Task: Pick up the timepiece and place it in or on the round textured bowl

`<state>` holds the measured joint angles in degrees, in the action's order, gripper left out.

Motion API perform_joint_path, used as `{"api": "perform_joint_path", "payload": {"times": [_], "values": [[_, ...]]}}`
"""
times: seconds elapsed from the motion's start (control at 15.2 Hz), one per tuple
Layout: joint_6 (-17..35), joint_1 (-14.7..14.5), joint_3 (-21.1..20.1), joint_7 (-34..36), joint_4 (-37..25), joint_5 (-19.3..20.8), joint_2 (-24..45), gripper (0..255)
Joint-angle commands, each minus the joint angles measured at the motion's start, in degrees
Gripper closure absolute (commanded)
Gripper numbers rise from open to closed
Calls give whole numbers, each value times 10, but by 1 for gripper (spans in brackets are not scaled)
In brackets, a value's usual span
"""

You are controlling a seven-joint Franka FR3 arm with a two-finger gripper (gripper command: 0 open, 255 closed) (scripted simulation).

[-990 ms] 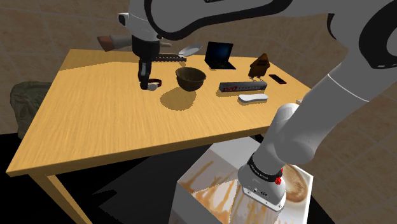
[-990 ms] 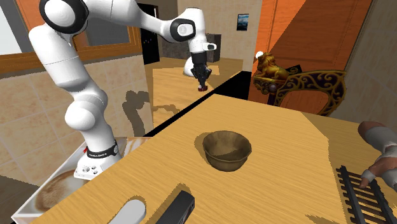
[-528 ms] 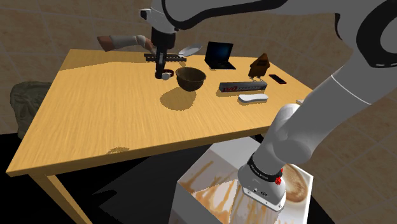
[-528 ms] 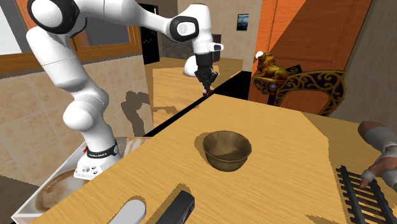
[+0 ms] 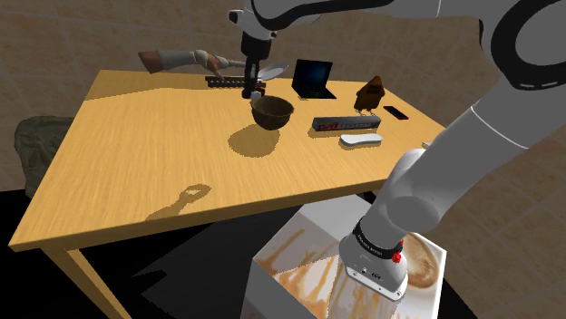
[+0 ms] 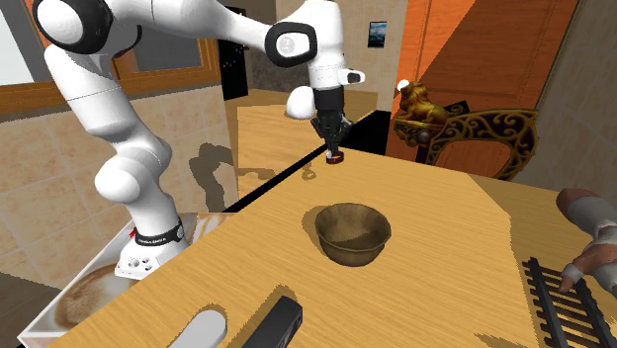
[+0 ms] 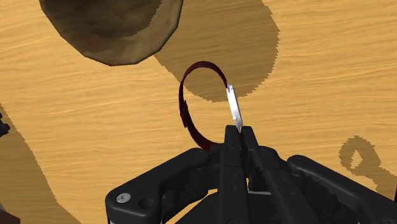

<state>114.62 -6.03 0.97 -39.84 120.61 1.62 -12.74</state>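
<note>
My gripper hangs in the air just beside the brown round textured bowl, on the shoulder view's left of it. It is shut on a wristwatch with a dark red strap and a silver face. In the wrist view the fingers pinch the watch's silver case, the strap loop sticks out ahead, and the bowl lies beyond it. The second exterior view shows the gripper and watch above the table, behind the bowl.
On the wooden table behind and beside the bowl lie a dark laptop, a black bar clock, a white remote, a brown figurine, a phone, a white dish and a dark comb-like strip.
The gripper has carried the watch across the table toward the shoulder view's right and back, from well left of the bowl to right beside it.
</note>
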Motion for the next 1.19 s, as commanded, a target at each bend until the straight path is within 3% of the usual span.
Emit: {"api": "perform_joint_path", "payload": {"times": [0.0, 0.66, 1.12], "values": [[-3, 11, 18, -29, -7, 0, 4, 255], [-18, 65, 100, -171, -96, -13, 76, 255], [35, 66, 100, -173, -50, -15, 83, 255]]}}
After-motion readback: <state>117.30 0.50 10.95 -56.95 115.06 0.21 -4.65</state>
